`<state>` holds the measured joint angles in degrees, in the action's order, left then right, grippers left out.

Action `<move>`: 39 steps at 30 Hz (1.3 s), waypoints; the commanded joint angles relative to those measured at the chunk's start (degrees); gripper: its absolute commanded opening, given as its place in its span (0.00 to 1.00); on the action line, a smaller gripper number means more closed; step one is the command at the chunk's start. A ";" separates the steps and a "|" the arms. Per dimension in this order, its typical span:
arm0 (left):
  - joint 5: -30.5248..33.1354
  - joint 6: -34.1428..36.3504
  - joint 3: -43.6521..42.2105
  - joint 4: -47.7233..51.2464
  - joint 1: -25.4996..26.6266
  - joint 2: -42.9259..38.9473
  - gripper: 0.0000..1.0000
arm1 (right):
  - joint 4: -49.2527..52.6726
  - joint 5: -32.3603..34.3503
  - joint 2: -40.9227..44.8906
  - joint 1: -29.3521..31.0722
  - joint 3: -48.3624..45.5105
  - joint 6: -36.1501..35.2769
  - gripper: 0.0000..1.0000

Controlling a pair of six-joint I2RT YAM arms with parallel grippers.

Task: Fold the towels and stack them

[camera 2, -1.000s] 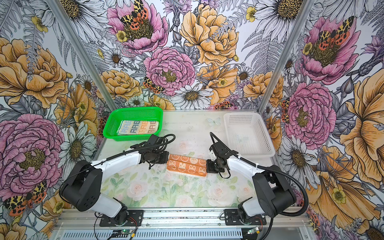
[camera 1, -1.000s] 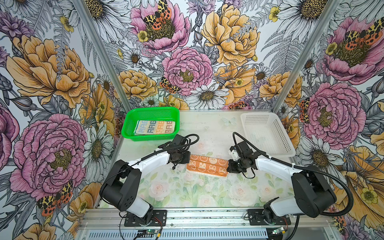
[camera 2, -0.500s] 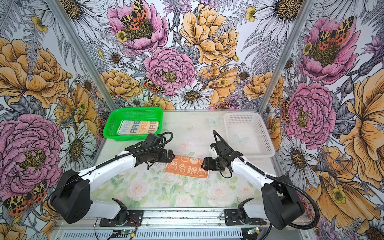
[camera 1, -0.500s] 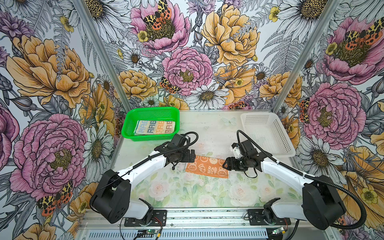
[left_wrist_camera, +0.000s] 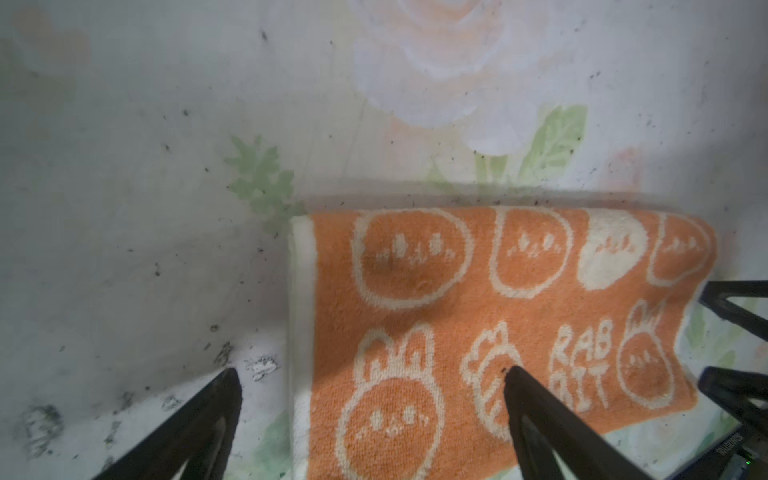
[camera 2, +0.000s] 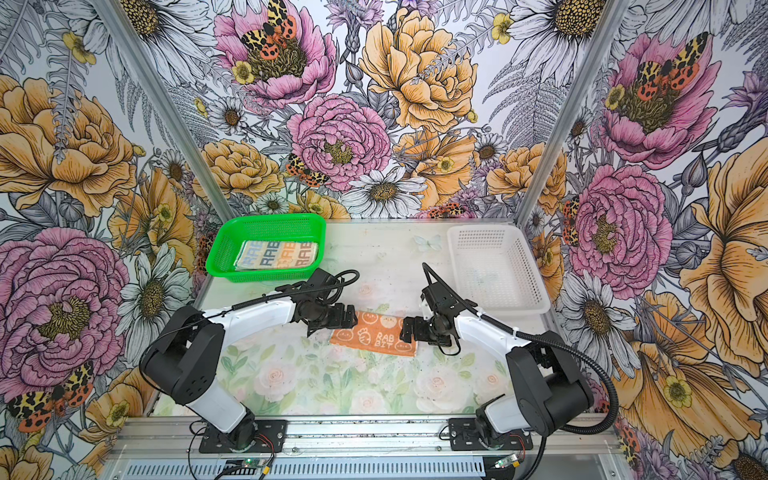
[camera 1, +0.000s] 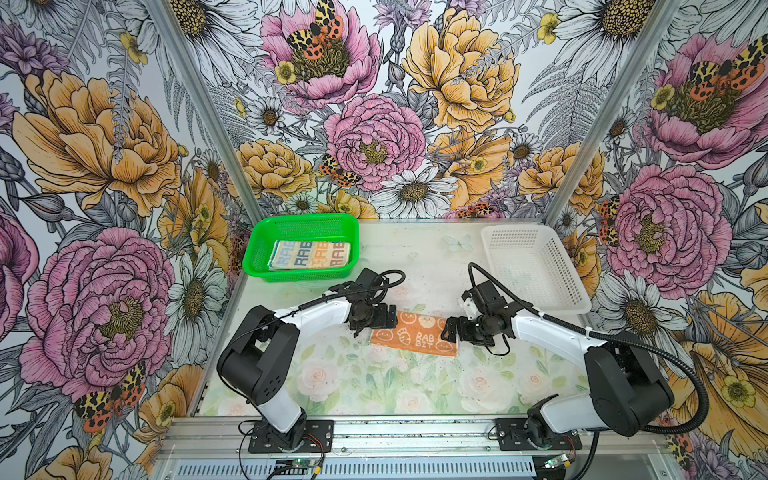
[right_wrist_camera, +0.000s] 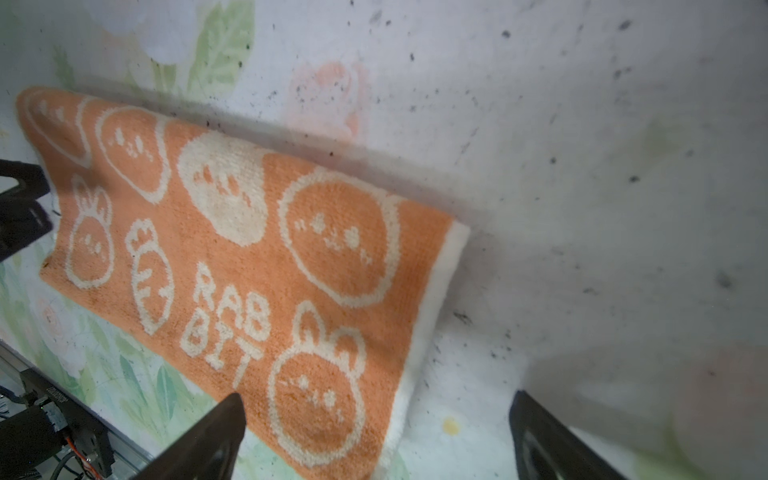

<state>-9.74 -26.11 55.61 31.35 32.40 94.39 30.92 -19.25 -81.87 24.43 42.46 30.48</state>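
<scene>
Straddling orange towel [camera 1: 415, 338] ends: left gripper [left_wrist_camera: 372, 374], right gripper [right_wrist_camera: 378, 397], jaws wide, empty.

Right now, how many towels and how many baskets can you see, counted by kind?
Towels: 2, the orange towel and the cream towel.
Baskets: 2, the green basket and the white basket.
Total: 4

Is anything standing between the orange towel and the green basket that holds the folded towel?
Only the left gripper, open above the end of the orange towel nearest the green basket, and its arm. Nothing else visible lies on the table between them.
</scene>
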 commanded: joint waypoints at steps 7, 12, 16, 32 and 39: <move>-1.62 1.35 4.75 4.44 0.61 6.25 0.78 | -5.13 -0.68 -2.00 0.19 -2.00 2.01 0.99; -0.06 2.38 5.30 7.93 0.91 9.30 0.59 | -6.44 -1.45 -3.15 0.39 -1.68 2.50 0.99; 0.12 2.55 5.36 8.45 1.72 11.93 0.35 | -6.91 -1.59 -3.20 0.44 -1.50 2.82 0.99; 0.98 10.07 17.84 19.47 0.05 13.54 0.00 | -8.21 -2.68 -4.26 0.61 2.16 2.86 0.99; 8.60 15.95 28.47 27.94 -1.66 13.04 0.00 | -8.00 -3.89 -5.13 0.48 6.51 1.19 0.99</move>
<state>-6.48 -14.33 80.03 54.57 31.81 108.03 23.49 -22.06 -86.21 24.47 45.76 33.19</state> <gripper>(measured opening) 0.065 0.992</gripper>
